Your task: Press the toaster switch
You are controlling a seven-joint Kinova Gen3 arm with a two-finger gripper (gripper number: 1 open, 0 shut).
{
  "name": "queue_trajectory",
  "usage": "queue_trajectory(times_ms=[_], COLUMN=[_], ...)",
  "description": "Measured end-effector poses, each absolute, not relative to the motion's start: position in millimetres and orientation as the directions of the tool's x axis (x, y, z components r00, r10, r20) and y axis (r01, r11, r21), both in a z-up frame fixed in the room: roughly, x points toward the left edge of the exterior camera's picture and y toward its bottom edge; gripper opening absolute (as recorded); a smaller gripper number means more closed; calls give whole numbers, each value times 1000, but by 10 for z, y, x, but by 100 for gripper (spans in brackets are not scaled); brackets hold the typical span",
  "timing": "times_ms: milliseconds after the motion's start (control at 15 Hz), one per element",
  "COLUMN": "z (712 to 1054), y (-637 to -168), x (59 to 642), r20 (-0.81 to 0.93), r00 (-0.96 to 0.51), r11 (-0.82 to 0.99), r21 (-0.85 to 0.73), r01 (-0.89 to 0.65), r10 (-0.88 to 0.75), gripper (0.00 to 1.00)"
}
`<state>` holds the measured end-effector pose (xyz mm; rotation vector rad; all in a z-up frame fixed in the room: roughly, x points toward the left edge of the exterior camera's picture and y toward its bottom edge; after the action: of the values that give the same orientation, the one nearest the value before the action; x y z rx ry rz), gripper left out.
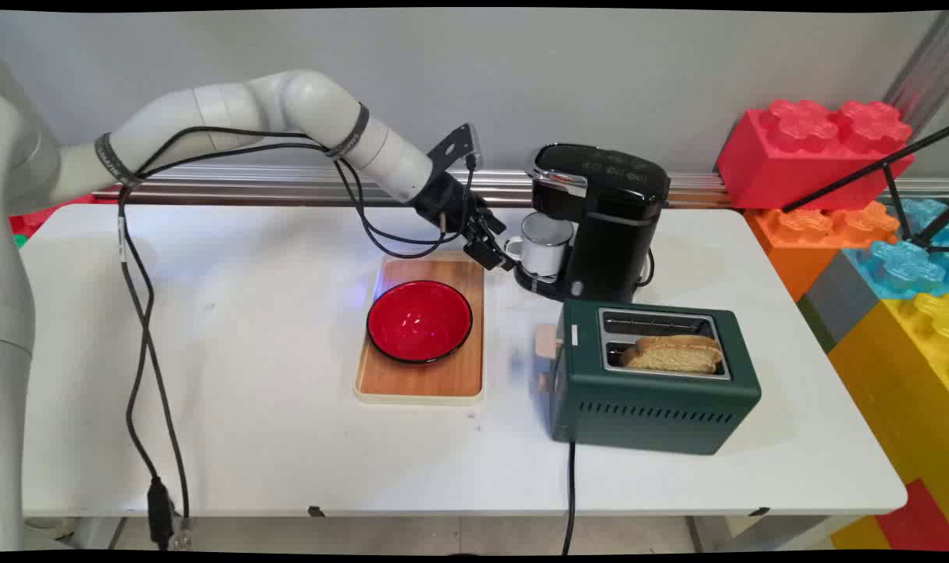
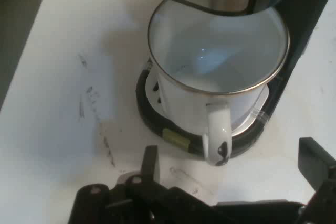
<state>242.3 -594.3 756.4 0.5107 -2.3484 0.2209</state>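
Note:
A white enamel mug (image 1: 545,244) stands on the drip tray of a black coffee machine (image 1: 599,223), under its spout. In the hand view the mug (image 2: 210,77) is empty and its handle (image 2: 218,137) points toward me. My gripper (image 1: 496,252) hovers just left of the mug, at handle height. It is open: in the hand view the two fingers (image 2: 151,163) stand wide apart on either side of the handle, a little short of it, with the gripper (image 2: 231,163) holding nothing.
A red bowl (image 1: 419,320) sits on a wooden tray (image 1: 424,383) just below my gripper. A green toaster (image 1: 653,379) with a slice of bread (image 1: 674,353) stands in front of the coffee machine. Large toy bricks (image 1: 814,148) are stacked at the right.

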Motion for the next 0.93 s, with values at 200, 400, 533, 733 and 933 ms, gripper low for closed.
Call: queue_trajectory(times_ms=[200, 400, 533, 733, 933], z=[7623, 7721, 7818, 7975, 8175], y=[-5864, -5727, -5593, -5386, -5093], x=[2430, 2432, 2432, 2408, 2348], r20=[682, 680, 678, 678, 679], r00=[-662, -655, -652, -647, -641], r11=[901, 894, 891, 892, 897], r21=[-10, 0, 11, 29, 60], r01=[-434, -449, -454, -452, -439], r10=[-311, -329, -340, -350, -359], gripper=[100, 100, 100, 100, 100])
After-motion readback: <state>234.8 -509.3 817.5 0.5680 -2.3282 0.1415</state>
